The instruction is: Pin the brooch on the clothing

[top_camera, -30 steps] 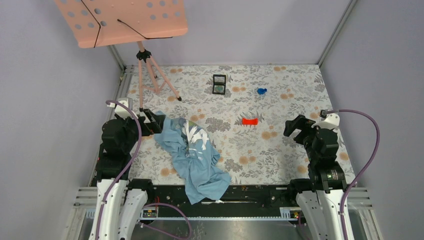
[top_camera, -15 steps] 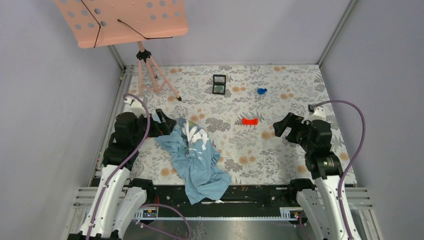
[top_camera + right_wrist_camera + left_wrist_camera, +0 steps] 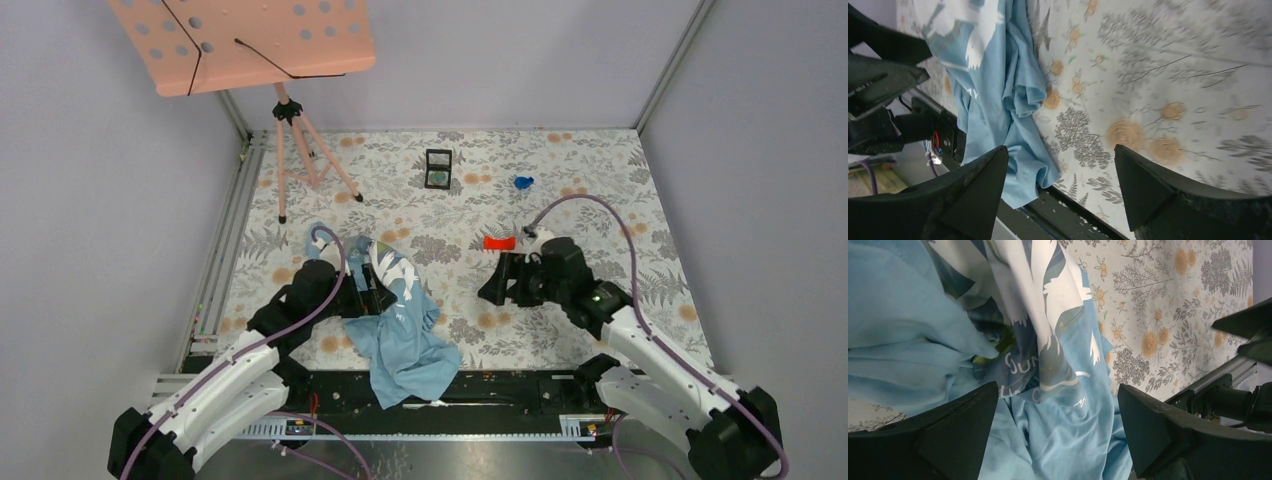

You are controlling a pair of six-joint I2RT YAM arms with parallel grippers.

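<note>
The light blue T-shirt (image 3: 405, 335) lies crumpled at the near left, its white print facing up and its hem over the table's front edge. My left gripper (image 3: 375, 297) is open just over the shirt's printed part; in the left wrist view (image 3: 1057, 390) folds of the shirt (image 3: 1063, 430) lie between the wide jaws. My right gripper (image 3: 495, 288) is open and empty, low over the floral cloth right of the shirt; the right wrist view (image 3: 1062, 149) shows the shirt's edge (image 3: 993, 90) ahead. A tiny greenish-grey disc, the brooch (image 3: 437, 180), sits in an open black case at the back.
A red block (image 3: 499, 242) lies just behind my right gripper. A blue trinket (image 3: 523, 182) is at the back right. A pink music stand (image 3: 250, 40) stands on tripod legs (image 3: 300, 150) at the back left. A black rail (image 3: 520, 385) runs along the front edge.
Both arms have swung in from the table's sides toward the middle. My left gripper has moved onto the shirt; my right gripper has moved left and down toward the shirt. The shirt has barely shifted.
</note>
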